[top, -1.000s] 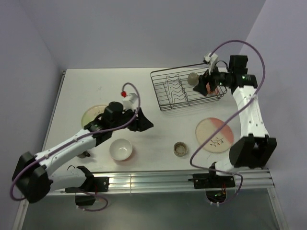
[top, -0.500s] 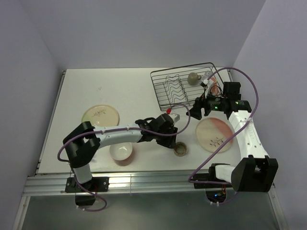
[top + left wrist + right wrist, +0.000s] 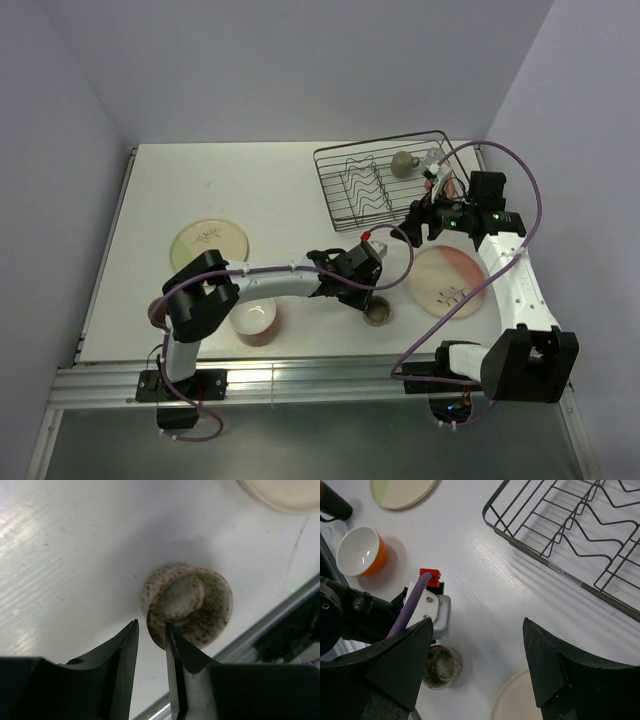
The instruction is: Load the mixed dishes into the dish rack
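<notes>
Finds the dish rack (image 3: 325, 192) at the far right of the table (image 3: 200, 180), with an olive cup (image 3: 403, 163) inside it, in the far part to the right of the wavy dividers. Sees something clear (image 3: 432, 158) just beside that cup, too small to name.

Finds the speckled brown cup (image 3: 187, 602) outside the dish rack, upright and mouth up on the table, well apart from the rack on its near side. Sees the left gripper (image 3: 151, 625) down at that cup's rim, jaws narrow, one finger outside the wall and the other over the mouth, with the wall between them. Cannot tell whether the fingers press on the wall.

Sees the right gripper (image 3: 477, 625) raised over the table by the dish rack's near rim, jaws spread wide, with nothing between them.

Finds the cream-and-pink plate (image 3: 447, 280) flat on the table, near the dish rack's near right corner. Finds the cream plate (image 3: 208, 240) flat too, well to the left of the dish rack. Finds the white bowl (image 3: 250, 317) mouth up, well apart from the dish rack, to its left and on its near side.
</notes>
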`<state>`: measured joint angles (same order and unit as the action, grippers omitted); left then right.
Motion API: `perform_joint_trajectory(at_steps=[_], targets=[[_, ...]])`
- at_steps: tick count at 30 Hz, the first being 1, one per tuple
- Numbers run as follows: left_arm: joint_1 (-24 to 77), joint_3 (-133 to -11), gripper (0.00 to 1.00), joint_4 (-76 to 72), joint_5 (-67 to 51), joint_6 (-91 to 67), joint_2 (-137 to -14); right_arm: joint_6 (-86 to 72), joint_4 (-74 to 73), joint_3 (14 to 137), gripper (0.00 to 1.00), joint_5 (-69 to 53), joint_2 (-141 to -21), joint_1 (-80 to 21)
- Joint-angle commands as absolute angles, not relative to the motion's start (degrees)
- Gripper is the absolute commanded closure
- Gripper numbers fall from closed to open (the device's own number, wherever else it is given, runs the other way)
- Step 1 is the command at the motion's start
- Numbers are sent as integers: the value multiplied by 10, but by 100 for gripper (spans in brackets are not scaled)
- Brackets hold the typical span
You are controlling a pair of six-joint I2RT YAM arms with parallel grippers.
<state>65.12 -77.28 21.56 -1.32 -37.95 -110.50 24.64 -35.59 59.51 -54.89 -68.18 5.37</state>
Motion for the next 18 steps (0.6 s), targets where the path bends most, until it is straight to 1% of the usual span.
perform_joint_trajectory(at_steps=[1, 6, 7, 8, 9, 13, 14, 16, 18], targets=[[655, -807, 66, 249, 46, -395, -1123, 236, -339, 588, 20, -562, -657, 59], [655, -820, 66, 265, 72, -404, -1137, 229, -335, 578, 20, -564, -651, 62], [655, -820, 69, 263, 73, -405, -1139, 229, -334, 577, 20, -566, -650, 63], [655, -824, 77, 261, 76, -405, -1140, 226, -333, 576, 20, -566, -650, 64], [655, -825, 81, 261, 76, -405, -1143, 226, -333, 575, 20, -568, -650, 65], [655, -827, 90, 254, 70, -405, -1141, 221, -333, 575, 20, -571, -650, 69], [655, -820, 95, 248, 69, -406, -1137, 221, -332, 575, 20, -572, -650, 69], [654, -810, 100, 240, 67, -409, -1119, 221, -331, 576, 20, -572, -650, 71], [646, -786, 100, 226, 58, -414, -1092, 218, -333, 576, 20, -570, -651, 74]])
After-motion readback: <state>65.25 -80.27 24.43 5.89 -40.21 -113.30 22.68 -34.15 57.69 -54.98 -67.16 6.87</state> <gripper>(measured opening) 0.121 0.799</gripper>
